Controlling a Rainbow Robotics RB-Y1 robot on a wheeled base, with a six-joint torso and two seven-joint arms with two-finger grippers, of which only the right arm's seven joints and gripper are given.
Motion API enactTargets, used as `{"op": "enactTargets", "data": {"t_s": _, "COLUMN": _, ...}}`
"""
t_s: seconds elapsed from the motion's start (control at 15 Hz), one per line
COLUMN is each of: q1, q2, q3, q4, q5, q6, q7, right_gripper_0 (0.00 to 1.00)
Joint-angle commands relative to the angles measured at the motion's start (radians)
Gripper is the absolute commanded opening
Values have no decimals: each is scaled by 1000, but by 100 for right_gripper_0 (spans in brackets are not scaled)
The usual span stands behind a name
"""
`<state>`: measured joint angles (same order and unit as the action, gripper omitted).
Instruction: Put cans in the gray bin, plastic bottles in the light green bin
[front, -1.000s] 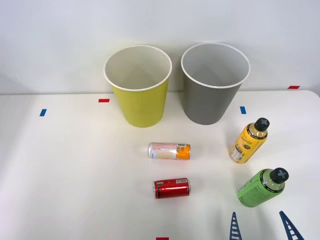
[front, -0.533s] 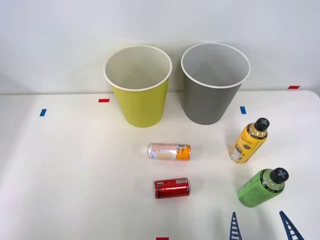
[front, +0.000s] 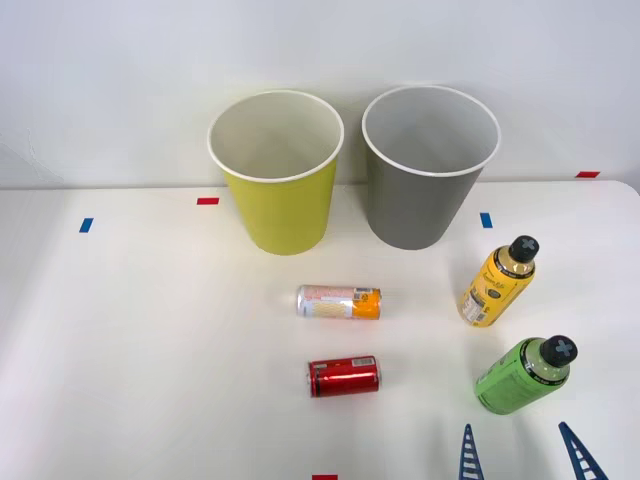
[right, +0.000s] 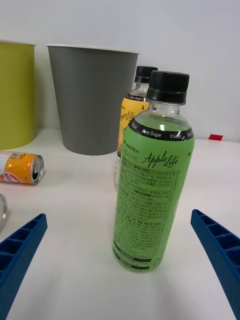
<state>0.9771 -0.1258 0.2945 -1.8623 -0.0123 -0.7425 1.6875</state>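
On the white table (front: 130, 340), going from left to right, the large tapered yellow-green bin with a white rim (front: 276, 172) stands upright at the back, and just beside it stands the large tapered gray bin with a white rim (front: 428, 166). The two bins are close but they do not touch. Both show a pale inside.

In front of the bins, near the middle of the table, the small silver-pink metal can with an orange end (front: 339, 302) lies on its side. Nearer to the robot, the small glossy red metal can (front: 344, 376) lies on its side too, apart from the first one.

More to the right, the small yellow plastic bottle with a dark label and black screw cap (front: 496, 282) stands upright, in front of the gray bin. The small bright green plastic bottle with a black cap (front: 524, 375) stands near it, closer to the robot.

At the near right edge is the right gripper (front: 524, 455). Its blue ribbed fingers (right: 21, 249) are wide apart and hold nothing. In the wrist view the green bottle stands between them, touching neither finger.
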Motion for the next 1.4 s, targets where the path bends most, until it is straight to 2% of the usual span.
{"op": "enactTargets", "data": {"t_s": 0.07, "q1": 0, "q2": 0, "q3": 0, "q4": 0, "q5": 0, "q6": 0, "q7": 0, "right_gripper_0": 100}}
{"op": "enactTargets", "data": {"t_s": 1.4, "q1": 0, "q2": 0, "q3": 0, "q4": 0, "q5": 0, "q6": 0, "q7": 0, "right_gripper_0": 100}}
